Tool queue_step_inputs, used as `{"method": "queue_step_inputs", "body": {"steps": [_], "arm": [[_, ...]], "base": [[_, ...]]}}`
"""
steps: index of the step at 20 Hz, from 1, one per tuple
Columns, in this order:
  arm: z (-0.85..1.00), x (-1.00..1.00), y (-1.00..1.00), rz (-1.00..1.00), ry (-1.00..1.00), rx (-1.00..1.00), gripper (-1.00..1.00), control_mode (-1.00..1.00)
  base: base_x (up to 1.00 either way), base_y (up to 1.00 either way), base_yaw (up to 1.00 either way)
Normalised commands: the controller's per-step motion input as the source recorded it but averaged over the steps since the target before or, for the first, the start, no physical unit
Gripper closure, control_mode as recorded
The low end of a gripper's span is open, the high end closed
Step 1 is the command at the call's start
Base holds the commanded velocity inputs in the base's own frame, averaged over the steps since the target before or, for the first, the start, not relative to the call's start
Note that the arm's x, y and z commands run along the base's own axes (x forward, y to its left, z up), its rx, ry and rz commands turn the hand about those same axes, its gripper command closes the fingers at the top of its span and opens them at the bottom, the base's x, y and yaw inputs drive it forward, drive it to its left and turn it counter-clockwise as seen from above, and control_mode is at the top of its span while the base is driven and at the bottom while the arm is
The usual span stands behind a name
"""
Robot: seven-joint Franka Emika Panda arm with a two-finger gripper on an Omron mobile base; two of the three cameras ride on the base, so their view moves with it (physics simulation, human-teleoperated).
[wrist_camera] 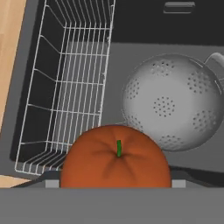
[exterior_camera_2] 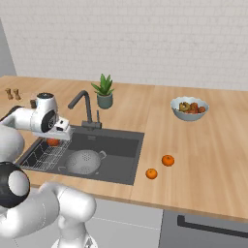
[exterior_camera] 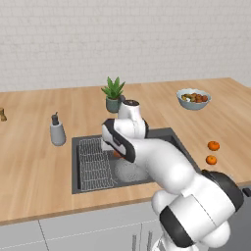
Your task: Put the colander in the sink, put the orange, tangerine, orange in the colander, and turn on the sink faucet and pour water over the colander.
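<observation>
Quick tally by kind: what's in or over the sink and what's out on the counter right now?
Loose orange fruit: 3, one in the pincer over the sink, two on the counter
Colander: 1
Fruit bowl: 1
Potted plant: 1
Soap dispenser: 1
Faucet: 1
Total: 8

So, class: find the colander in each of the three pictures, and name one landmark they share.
Left base view: colander in the sink, lower centre, partly behind the arm.
Right base view: colander left of centre, beside the wire rack.
Hand view: colander at right, above the held orange.
Shared landmark: the wire rack.
</observation>
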Motion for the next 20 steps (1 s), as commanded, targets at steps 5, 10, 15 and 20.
{"method": "queue_step_inputs", "body": {"steps": [5, 10, 15, 20], "arm": [[-0.2, 0.01, -0.98, 0.15, 0.06, 0.08, 1.0, -1.0], [-0.03, 0.18, -0.82, 0.1, 0.25, 0.0, 1.0, -1.0], [-0.23, 0.32, -0.21, 0.06, 0.03, 0.0, 1.0, -1.0], [-0.4, 0.33, 0.0, 0.17, -0.14, 0.05, 1.0, -1.0]], "base": [[0.0, 0.0, 0.0], [0.0, 0.0, 0.0], [0.0, 0.0, 0.0], [0.0, 0.0, 0.0]]}}
